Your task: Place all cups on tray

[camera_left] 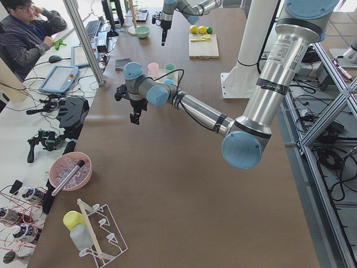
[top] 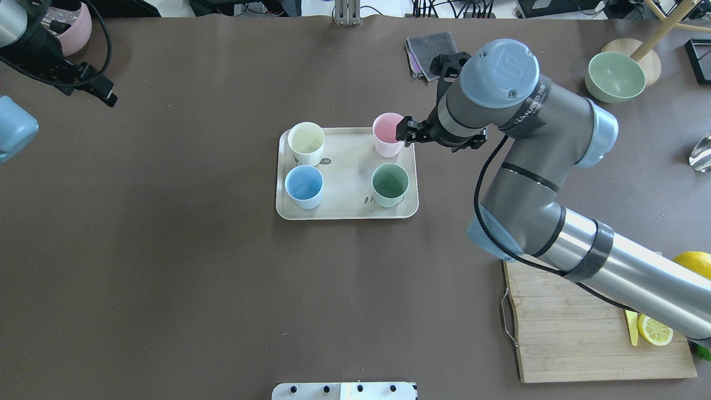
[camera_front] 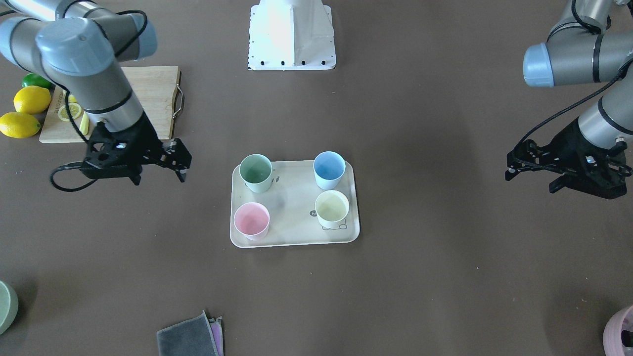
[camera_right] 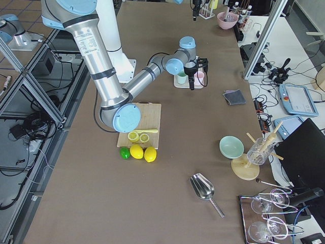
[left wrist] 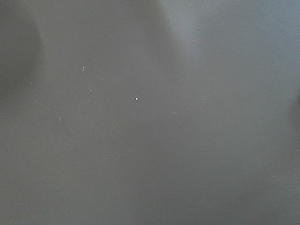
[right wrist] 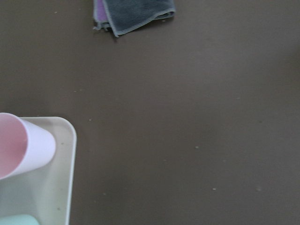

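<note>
The cream tray (camera_front: 292, 210) lies mid-table. All four cups stand upright on it: mint green (camera_front: 255, 172), light blue (camera_front: 329, 168), pink (camera_front: 251, 220) and cream-yellow (camera_front: 332, 207). The overhead view shows the tray (top: 347, 172) and the same cups: cream-yellow (top: 306, 141), pink (top: 387, 133), blue (top: 304, 185) and green (top: 390, 183). My right gripper (camera_front: 182, 165) is open and empty. It hovers just off the tray's edge beside the pink cup (right wrist: 18, 145). My left gripper (camera_front: 509, 168) looks open and empty, far from the tray.
A wooden cutting board (camera_front: 148, 99) with lemon slices sits under my right arm, with whole lemons (camera_front: 30, 99) beside it. A folded grey cloth (top: 430, 47) lies beyond the tray. A green bowl (top: 615, 76) and a pink container (top: 72, 28) sit at the far corners.
</note>
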Motion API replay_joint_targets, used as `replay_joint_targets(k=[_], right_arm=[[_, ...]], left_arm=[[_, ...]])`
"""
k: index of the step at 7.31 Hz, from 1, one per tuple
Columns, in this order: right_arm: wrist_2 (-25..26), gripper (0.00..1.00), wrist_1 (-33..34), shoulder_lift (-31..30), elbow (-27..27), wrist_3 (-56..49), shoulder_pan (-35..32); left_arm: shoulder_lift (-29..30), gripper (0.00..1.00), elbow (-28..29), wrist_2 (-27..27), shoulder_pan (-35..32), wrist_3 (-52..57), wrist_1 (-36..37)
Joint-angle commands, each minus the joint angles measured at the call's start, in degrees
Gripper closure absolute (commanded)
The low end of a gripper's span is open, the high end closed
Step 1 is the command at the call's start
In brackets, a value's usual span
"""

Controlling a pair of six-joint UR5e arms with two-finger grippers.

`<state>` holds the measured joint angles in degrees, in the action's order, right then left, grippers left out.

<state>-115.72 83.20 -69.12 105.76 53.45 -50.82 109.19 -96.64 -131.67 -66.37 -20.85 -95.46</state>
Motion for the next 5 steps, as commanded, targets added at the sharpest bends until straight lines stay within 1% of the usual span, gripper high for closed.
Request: replay_joint_targets(k=[1, 2, 3, 4, 5], right_arm=[[-7.48, 0.00, -0.23, -13.34, 2.53, -17.41, -13.53], [-8.63, 0.00, 0.03, -18.36, 1.91, -28.12, -20.47], [-11.78, 0.00, 0.47, -20.94, -0.70, -37.88, -26.90], [-12.16, 0.00, 0.47, -22.88, -4.38, -46.51, -31.57], [-12.86, 0.00, 0.64, -22.81, -7.47, -52.86, -36.14]], left_arm=[[-1.78, 0.01, -0.04, -0.43, -5.13, 0.81, 0.10], [-4.92, 0.01, -0.21, -1.04, -8.57, 4.90, 0.19], [-5.99, 0.01, -0.04, -1.83, -12.95, 13.55, 4.54], [-5.92, 0.01, 0.05, -1.75, -17.61, 23.39, 11.63], [-6.00, 0.01, 0.66, -0.97, -21.83, 31.32, 16.40]])
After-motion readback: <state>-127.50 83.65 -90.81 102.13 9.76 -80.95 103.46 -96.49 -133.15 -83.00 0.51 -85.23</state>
